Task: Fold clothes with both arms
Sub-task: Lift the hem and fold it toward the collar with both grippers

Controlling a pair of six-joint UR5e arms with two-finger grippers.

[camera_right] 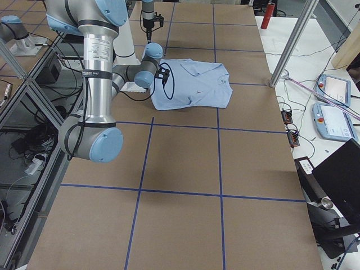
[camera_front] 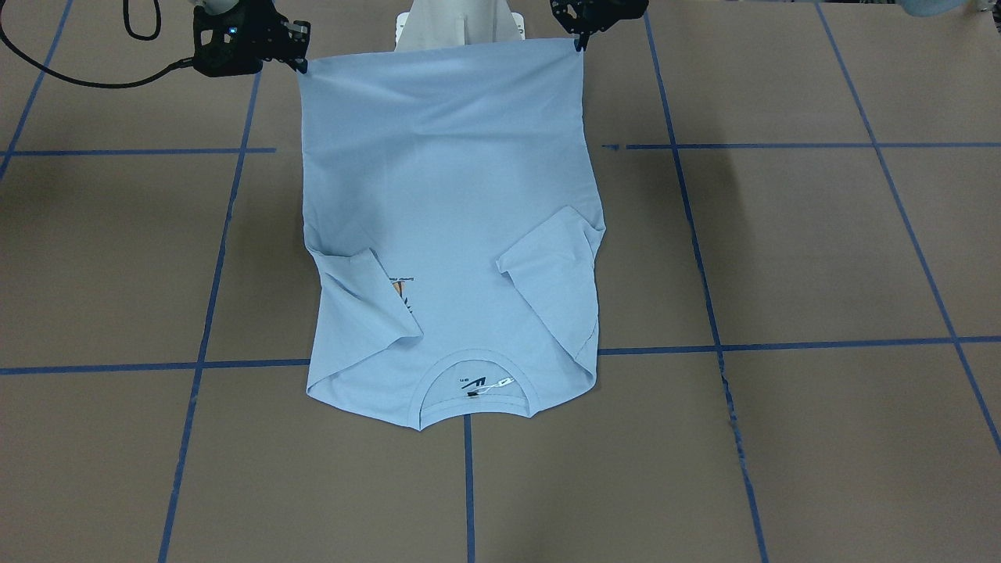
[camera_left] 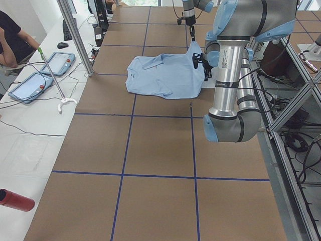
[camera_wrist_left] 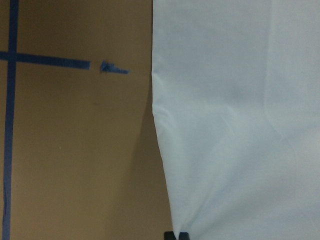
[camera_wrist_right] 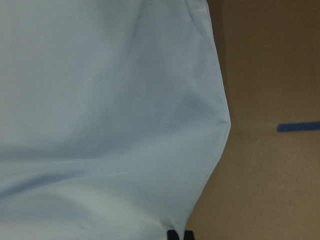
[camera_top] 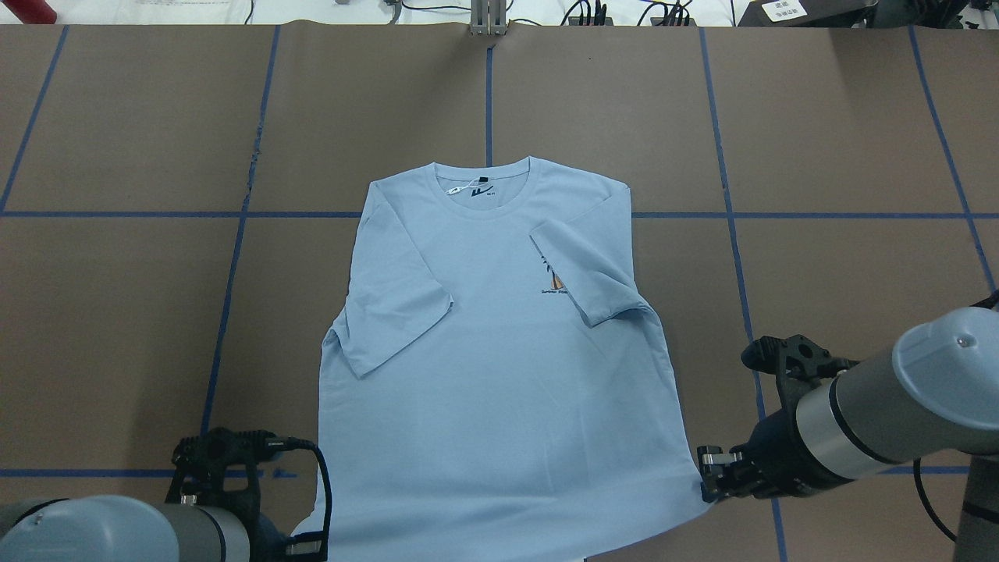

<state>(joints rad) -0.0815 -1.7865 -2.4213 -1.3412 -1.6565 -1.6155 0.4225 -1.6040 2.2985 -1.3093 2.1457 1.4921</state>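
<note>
The light blue T-shirt (camera_front: pixel 446 195) (camera_top: pixel 499 375) lies face up on the brown table, both short sleeves folded inward over the chest. Its round neck (camera_top: pixel 484 191) with the label points away from the robot, and the right sleeve partly covers the palm-tree print (camera_top: pixel 552 279). My left gripper (camera_top: pixel 311 542) (camera_front: pixel 579 41) is shut on one bottom hem corner. At the other hem corner my right gripper (camera_top: pixel 706 485) (camera_front: pixel 300 64) is shut too. The hem runs taut between them. In each wrist view, cloth (camera_wrist_left: pixel 240 125) (camera_wrist_right: pixel 100 100) runs into the closed fingertips (camera_wrist_left: pixel 176 235) (camera_wrist_right: pixel 180 235).
Blue tape lines (camera_top: pixel 488 94) divide the table into squares. The white pedestal base (camera_front: pixel 460 23) stands just behind the hem. A metal post (camera_left: pixel 75 35), teach pendants (camera_left: pixel 50 65) and a seated person (camera_left: pixel 12 40) are beyond the table's far side. A red cylinder (camera_left: pixel 15 200) lies there too.
</note>
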